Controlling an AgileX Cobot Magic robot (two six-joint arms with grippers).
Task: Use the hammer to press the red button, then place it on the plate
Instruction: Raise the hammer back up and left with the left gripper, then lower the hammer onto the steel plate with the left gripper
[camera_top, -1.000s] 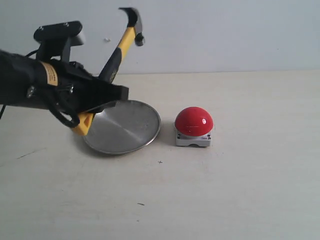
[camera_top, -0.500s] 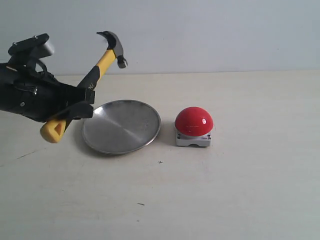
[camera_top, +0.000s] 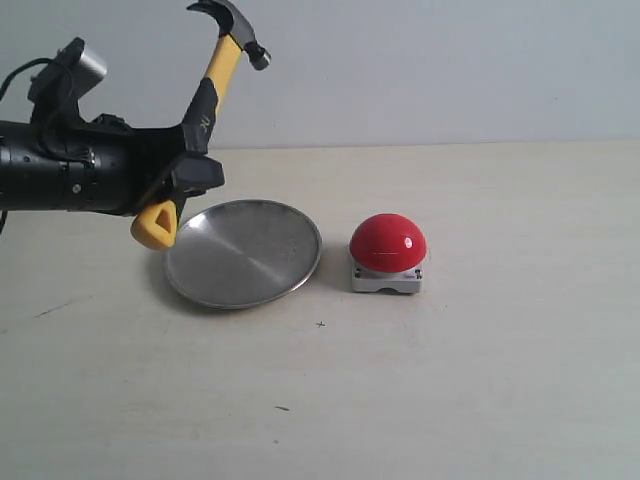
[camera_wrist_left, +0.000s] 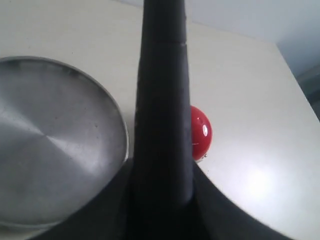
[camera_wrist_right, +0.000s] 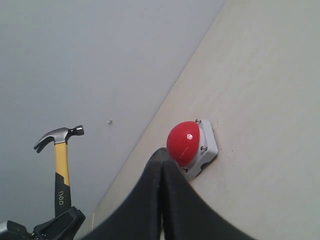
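My left gripper is shut on the hammer by its black handle. The hammer stands nearly upright, dark head at the top, yellow looped end hanging below the fingers. It hovers over the left rim of the silvery plate, which lies on the table. The red button sits on its grey-white base to the right of the plate, apart from the hammer. In the right wrist view my right gripper has its fingers pressed together with nothing between them, the red button just beyond its tips and the hammer far off.
The pale table stretches wide to the right and front of the button. A plain light wall closes the back. My right arm does not show in the exterior view.
My left arm has swung the hammer from a rightward slant to nearly upright and risen a little. It went left off the plate, then came back toward its left rim. Plate and button have not moved.
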